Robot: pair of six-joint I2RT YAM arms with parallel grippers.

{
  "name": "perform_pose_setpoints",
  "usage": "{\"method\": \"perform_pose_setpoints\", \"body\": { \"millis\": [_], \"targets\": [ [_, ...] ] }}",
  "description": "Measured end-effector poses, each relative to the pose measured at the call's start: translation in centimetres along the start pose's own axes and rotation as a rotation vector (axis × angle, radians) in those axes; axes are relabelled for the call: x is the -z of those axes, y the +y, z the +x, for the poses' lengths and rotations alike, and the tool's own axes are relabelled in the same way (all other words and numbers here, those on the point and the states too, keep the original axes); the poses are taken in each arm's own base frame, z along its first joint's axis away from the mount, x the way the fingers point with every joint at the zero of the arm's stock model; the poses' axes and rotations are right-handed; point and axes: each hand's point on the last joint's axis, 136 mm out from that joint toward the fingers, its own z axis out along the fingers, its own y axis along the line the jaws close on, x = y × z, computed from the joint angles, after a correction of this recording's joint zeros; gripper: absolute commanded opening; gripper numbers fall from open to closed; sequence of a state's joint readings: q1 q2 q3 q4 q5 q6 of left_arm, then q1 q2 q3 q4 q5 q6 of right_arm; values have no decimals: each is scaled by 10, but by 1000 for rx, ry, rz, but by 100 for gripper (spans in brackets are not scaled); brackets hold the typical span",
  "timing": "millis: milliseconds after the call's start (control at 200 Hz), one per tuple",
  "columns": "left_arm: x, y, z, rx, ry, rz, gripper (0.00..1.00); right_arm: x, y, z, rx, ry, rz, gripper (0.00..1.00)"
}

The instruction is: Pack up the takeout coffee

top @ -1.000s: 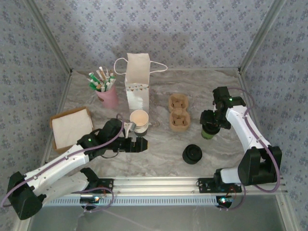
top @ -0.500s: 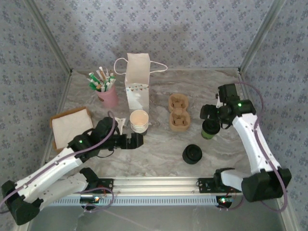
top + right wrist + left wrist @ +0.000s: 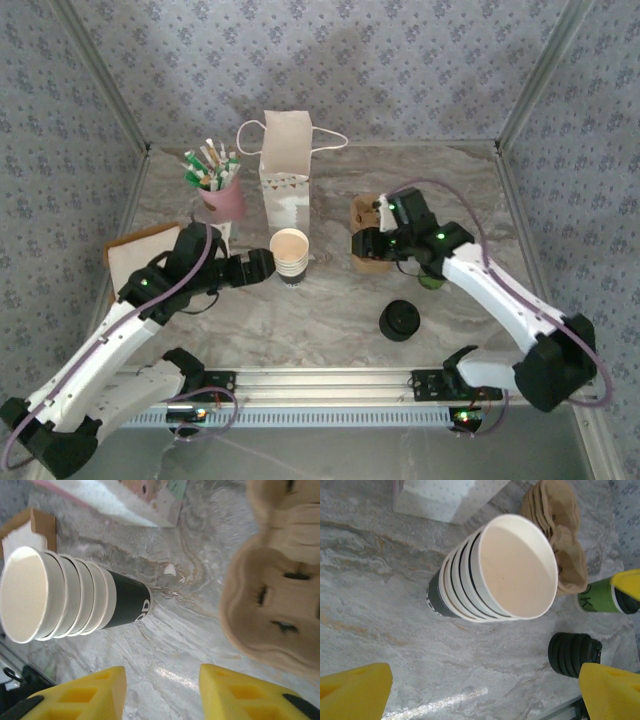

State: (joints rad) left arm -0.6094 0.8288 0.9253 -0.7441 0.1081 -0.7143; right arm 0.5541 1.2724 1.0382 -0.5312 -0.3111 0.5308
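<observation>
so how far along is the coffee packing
Done: one green cup stands apart from the stack, seemingly lidded. In hand: nothing; left gripper is open and right gripper partly closed, the right by the carrier. Left: getting the cup into the empty carrier or bag.

Grey marbled tabletop beneath the right claw; blue floral-papered walls beyond it and to either side, evenly lit
</observation>
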Motion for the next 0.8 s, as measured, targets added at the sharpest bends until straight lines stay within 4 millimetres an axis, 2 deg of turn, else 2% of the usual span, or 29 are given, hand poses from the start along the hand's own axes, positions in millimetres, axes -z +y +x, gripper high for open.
{"method": "perform_pose_setpoints", "body": {
  "millis": [120, 380, 580, 799],
  "targets": [
    [4, -4, -5, -3, -11, 11, 95, -32, 8, 4, -5, 34, -17, 28],
    [4, -5, -5, 1, -5, 19, 95, -88, 8, 15, -41, 90, -19, 28],
    [-2, 1, -2, 14, 6, 13, 95, -118, 11, 31, -56, 132, -9, 28],
    [-7, 8, 4, 24, 22, 6, 95, -141, 16, 41, -80, 143, -2, 29]
  ]
}}
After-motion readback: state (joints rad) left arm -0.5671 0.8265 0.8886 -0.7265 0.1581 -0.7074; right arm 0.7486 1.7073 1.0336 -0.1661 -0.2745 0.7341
